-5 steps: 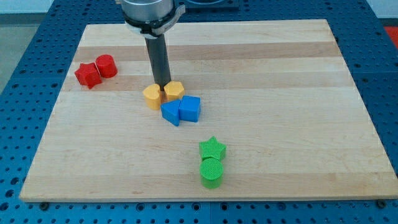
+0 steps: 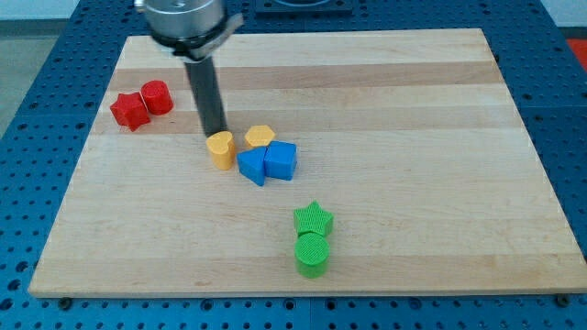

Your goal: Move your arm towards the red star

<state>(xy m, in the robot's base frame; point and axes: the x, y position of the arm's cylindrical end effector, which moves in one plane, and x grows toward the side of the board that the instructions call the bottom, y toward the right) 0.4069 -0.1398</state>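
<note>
Eight blocks: counted on the wooden board (image 2: 440,82), in four pairs.
Red star (image 2: 129,111): seen at the view's left, touching a red cylinder (image 2: 157,96) on its right.
Tip (image 2: 214,136): a bare rod with no jaws to open or close; nothing is held. It is placed just above-left of the yellow heart (image 2: 220,148), well apart from the star.
Yellow hexagon (image 2: 260,137): seen just right of the heart, blue blocks (image 2: 267,162) below.
Green star (image 2: 313,218): touching a green cylinder (image 2: 312,253), lower middle.
Progress: judged partial; the stretch leftward to the star is left to be crossed.
</note>
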